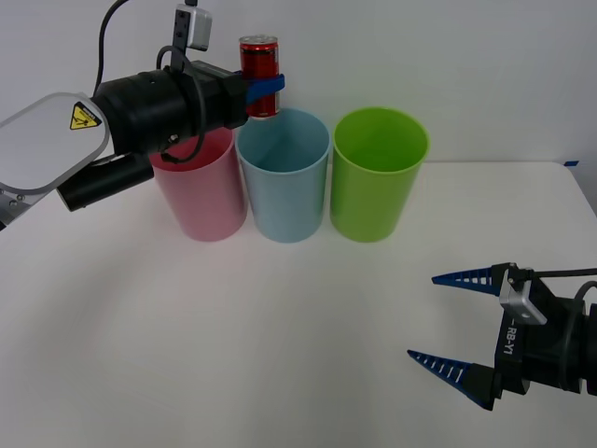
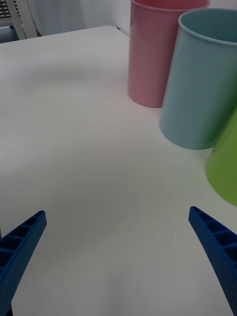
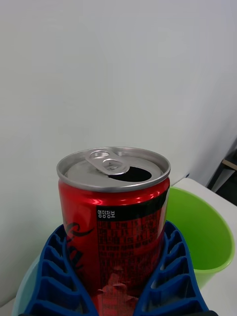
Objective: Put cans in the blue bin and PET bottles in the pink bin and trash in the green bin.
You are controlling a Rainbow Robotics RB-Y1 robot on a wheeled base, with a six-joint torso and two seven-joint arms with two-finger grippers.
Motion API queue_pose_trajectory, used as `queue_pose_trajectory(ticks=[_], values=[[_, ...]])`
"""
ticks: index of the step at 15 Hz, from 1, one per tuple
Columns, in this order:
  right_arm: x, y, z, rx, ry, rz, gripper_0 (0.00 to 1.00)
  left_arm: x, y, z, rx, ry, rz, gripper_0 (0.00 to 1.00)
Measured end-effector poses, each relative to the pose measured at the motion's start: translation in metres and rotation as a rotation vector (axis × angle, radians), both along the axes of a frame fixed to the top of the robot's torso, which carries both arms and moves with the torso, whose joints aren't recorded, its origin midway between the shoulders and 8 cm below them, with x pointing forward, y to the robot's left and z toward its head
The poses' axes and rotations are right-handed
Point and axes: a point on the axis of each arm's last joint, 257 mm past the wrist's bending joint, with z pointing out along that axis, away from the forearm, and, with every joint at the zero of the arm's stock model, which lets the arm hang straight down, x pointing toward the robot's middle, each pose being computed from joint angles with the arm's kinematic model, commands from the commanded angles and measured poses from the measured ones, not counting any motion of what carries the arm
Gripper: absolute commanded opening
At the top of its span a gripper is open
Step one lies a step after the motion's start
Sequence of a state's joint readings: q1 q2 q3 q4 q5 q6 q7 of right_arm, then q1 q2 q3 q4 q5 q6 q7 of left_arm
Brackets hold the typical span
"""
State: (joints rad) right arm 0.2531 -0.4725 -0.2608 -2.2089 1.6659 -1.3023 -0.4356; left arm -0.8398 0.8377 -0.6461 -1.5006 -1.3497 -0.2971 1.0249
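Note:
A red can (image 1: 258, 62) with a silver top is held upright in the air by my left gripper (image 1: 264, 89), which is shut on it, just above the back rim of the blue bin (image 1: 283, 177). In the left wrist view the can (image 3: 114, 217) sits between the blue fingers (image 3: 59, 269), its tab hole open. The pink bin (image 1: 201, 191) stands left of the blue one, partly behind my left arm, and the green bin (image 1: 378, 175) stands to the right. My right gripper (image 1: 446, 322) hangs open near the table's front right, with nothing in it.
The three bins stand in a row at the back of the white table (image 1: 280, 345), also seen from the right wrist as pink bin (image 2: 153, 54), blue bin (image 2: 202, 84) and green bin (image 2: 226, 165). A white wall rises behind them.

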Motion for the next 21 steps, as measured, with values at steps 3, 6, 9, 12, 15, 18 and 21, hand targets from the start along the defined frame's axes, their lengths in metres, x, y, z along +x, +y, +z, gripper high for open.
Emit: queue_pose_trajectory(ticks=[3,6,9,12,15,18,21], values=[[0.0,0.0,0.0,0.0,0.0,0.0,1.0,0.012,-0.006,-0.014,0.019,0.037,0.009,0.0],[0.0,0.0,0.0,0.0,0.0,0.0,1.0,0.028,-0.013,-0.025,0.041,0.073,0.018,0.0],[0.0,0.0,0.0,0.0,0.0,0.0,1.0,0.031,-0.018,-0.037,0.063,0.108,0.007,0.0],[0.0,0.0,0.0,0.0,0.0,0.0,1.0,0.027,-0.021,-0.042,0.078,0.122,-0.008,0.0],[0.0,0.0,0.0,0.0,0.0,0.0,1.0,0.026,-0.027,-0.043,0.081,0.119,-0.014,0.0],[0.0,0.0,0.0,0.0,0.0,0.0,1.0,0.027,-0.027,-0.046,0.095,0.113,-0.01,0.0],[0.0,0.0,0.0,0.0,0.0,0.0,1.0,0.028,-0.025,-0.055,0.112,0.13,-0.008,0.0]])
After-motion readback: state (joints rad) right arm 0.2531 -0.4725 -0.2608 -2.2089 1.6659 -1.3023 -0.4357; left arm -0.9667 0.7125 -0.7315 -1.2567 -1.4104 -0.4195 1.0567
